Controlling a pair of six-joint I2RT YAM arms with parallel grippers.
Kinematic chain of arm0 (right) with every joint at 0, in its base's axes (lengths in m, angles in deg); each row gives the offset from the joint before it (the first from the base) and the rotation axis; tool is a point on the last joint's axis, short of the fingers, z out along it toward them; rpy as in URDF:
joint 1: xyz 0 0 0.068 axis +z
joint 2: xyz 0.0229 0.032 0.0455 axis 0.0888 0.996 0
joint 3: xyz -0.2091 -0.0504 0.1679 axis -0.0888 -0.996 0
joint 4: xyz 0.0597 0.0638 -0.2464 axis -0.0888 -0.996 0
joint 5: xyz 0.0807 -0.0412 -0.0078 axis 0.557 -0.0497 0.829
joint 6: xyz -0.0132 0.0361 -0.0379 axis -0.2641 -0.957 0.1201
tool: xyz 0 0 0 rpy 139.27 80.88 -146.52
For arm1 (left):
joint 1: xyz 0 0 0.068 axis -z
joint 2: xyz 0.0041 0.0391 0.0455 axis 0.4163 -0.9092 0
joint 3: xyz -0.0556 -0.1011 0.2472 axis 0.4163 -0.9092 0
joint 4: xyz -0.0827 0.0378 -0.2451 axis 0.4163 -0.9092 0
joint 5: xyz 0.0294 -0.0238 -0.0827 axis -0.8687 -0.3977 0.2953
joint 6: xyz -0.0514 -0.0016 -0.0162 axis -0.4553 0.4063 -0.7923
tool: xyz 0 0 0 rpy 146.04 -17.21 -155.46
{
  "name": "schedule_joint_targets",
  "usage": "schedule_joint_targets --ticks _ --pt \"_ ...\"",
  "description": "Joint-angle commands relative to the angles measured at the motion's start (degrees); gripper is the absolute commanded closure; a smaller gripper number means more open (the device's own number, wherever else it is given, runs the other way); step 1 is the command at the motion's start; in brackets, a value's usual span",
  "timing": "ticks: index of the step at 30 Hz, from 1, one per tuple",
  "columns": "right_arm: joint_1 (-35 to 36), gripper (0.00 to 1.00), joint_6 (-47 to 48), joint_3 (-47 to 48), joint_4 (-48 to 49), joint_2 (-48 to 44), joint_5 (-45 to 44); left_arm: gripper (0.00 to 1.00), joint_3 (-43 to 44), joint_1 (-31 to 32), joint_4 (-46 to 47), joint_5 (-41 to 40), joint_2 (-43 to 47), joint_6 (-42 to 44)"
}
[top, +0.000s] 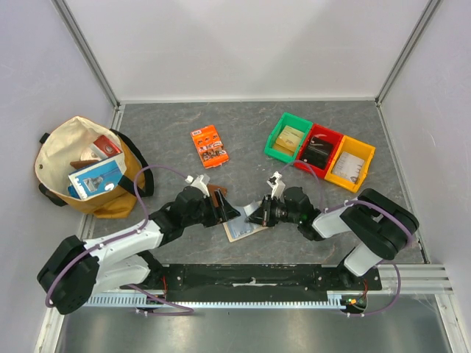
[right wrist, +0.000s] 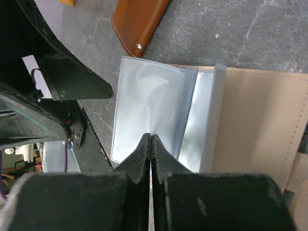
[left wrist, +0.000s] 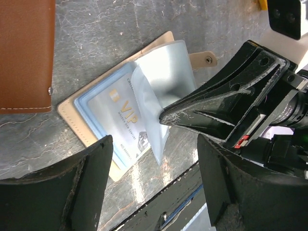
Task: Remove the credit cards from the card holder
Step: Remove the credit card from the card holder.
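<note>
At the card holder's left side, the left gripper [left wrist: 154, 142] is hanging with its two fingers spread wide and nothing between them. It is hovering just above the left edge of the card holder [left wrist: 72, 113], one finger over each side of that edge.

The card holder is lying open and flat on the grey table [top: 353, 213], between the two grippers, with its beige cover underneath and its pale blue lining facing up. A silvery credit card [left wrist: 120, 108] lettered VIP is sitting inside the lining, under clear plastic.

From the other side, the right gripper [right wrist: 150, 139] is clamping its fingertips together on the edge of a clear sleeve [right wrist: 149, 106] of the holder. It is lifting that leaf up off the rest like a page. No card can be seen in the pinched leaf.

Just beyond the holder, a brown wallet [left wrist: 26, 53] is lying closed, apart from it. Farther back, an orange packet [top: 210, 145] is resting mid-table. A green bin [top: 274, 143], a red bin [top: 321, 131] and a yellow bin [top: 366, 153] are standing in a row to the right. A cream bag [top: 110, 202] is sitting at the far left.
</note>
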State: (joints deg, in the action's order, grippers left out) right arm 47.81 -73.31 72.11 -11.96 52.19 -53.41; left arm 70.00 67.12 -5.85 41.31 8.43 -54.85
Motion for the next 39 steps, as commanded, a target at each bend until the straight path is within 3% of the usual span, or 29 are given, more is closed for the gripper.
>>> schedule_joint_targets --ticks 1,12,15,21,25,34,39 --pt "-0.62 1.00 -3.74 -1.07 10.13 1.13 2.09 0.23 0.35 0.89 4.93 -1.71 -1.27 -3.39" --pt "-0.97 0.99 -5.15 -1.51 13.48 3.16 3.76 0.24 2.89 2.74 9.76 -0.74 -10.41 -5.59" --pt "-0.88 0.88 -4.19 -1.51 11.73 1.84 3.06 0.27 3.86 3.27 11.35 -0.30 -11.91 -6.47" --pt "-0.88 0.59 1.96 -0.46 -2.93 -6.50 -4.30 0.36 5.97 4.32 12.93 0.75 -14.99 -6.65" --pt "-0.88 0.47 6.61 0.07 -13.74 -14.67 -11.60 0.41 6.67 4.85 15.39 1.54 -16.83 -7.44" --pt "-0.80 0.44 9.17 -1.95 -32.12 -33.74 -32.87 0.43 13.96 6.26 16.19 2.33 -25.69 -6.04" --pt "-0.80 0.45 10.14 -2.30 -34.60 -40.43 -31.58 0.43 18.44 6.26 16.18 3.48 -35.45 -5.42"
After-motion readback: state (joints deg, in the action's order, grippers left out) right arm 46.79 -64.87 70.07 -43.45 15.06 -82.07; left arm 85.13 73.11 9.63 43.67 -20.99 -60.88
